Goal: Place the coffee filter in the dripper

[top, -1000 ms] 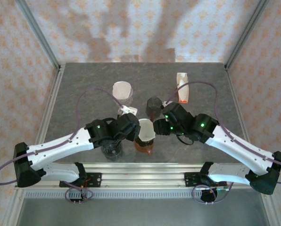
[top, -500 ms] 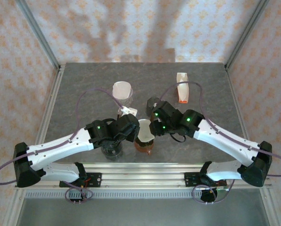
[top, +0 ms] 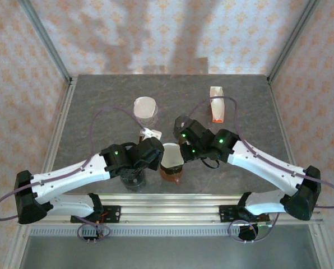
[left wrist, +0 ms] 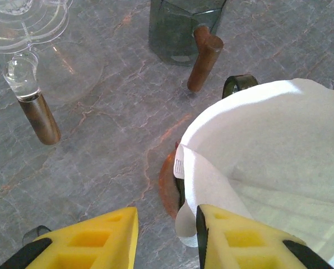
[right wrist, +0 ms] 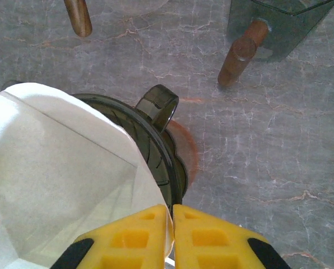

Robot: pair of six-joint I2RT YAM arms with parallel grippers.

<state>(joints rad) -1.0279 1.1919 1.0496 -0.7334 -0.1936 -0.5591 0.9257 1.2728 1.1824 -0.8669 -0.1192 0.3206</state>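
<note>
A: What is at the left of the grey marbled surface (top: 100,95)?

B: The left tool (left wrist: 166,221) is at the left rim of the dark smoky plastic dripper (right wrist: 156,148). Its yellow fingers (left wrist: 88,241) stand apart with a moderate gap. The folded seam of the white paper coffee filter (left wrist: 268,145) hangs between them and lies against one finger only. Behind it stands a clear glass dripper with a brown wooden handle (left wrist: 21,33).

A: And where is the filter?

B: It sits opened inside the dark dripper, which stands on a round orange-brown pot (left wrist: 164,185). Near behind is a dark grey glass cup with a wooden handle (left wrist: 181,28).

A: And the right side?

B: The right tool (right wrist: 171,212) is narrow and pinches the filter's right edge above the rim. Far right, well apart, lies a white and orange packet (top: 216,104).
</note>
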